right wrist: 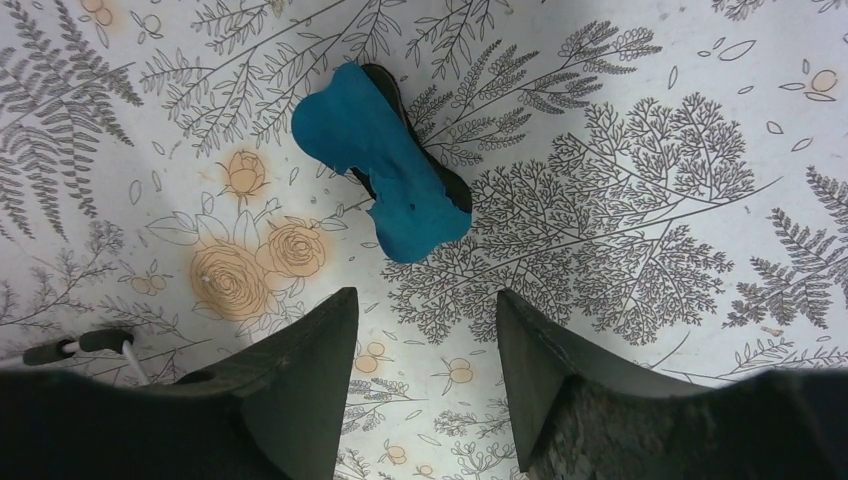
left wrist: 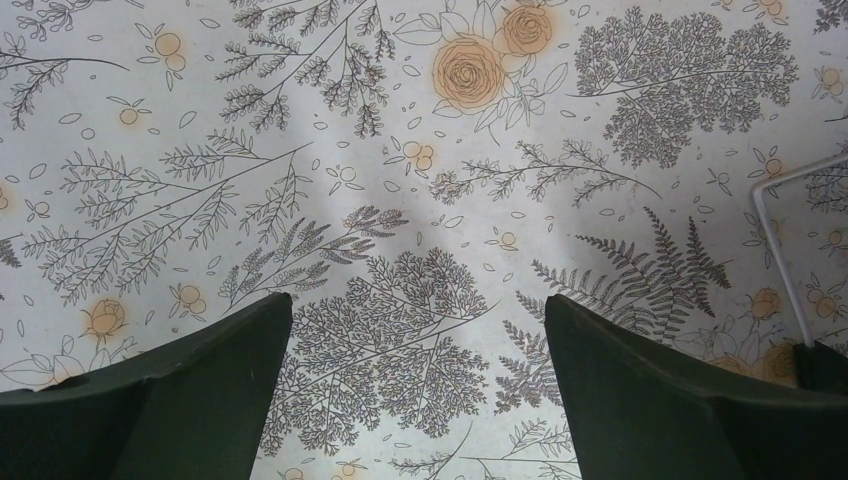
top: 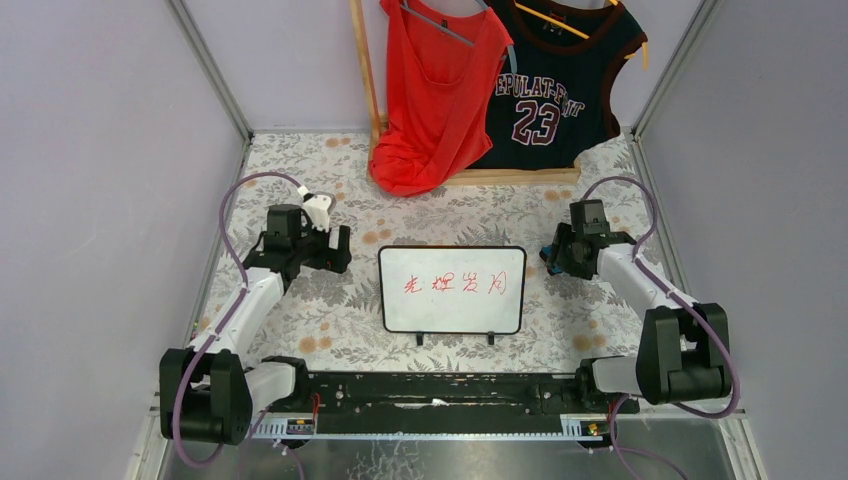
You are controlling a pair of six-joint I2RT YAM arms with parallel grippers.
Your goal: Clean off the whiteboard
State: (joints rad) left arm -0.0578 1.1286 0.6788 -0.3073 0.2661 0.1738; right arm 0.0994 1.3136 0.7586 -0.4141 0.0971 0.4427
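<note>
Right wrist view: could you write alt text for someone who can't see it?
A blue eraser with a dark base lies on a floral tablecloth, a little beyond the two dark jaws, which stand open and empty at the bottom of the picture.

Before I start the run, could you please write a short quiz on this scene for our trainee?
1. Fill in: the left gripper and the right gripper are both ____.
2. Which one hangs over the eraser? A left, B right.
3. True or false: the whiteboard is clean.
Key: 1 open; 2 B; 3 false, red writing is on it.
</note>
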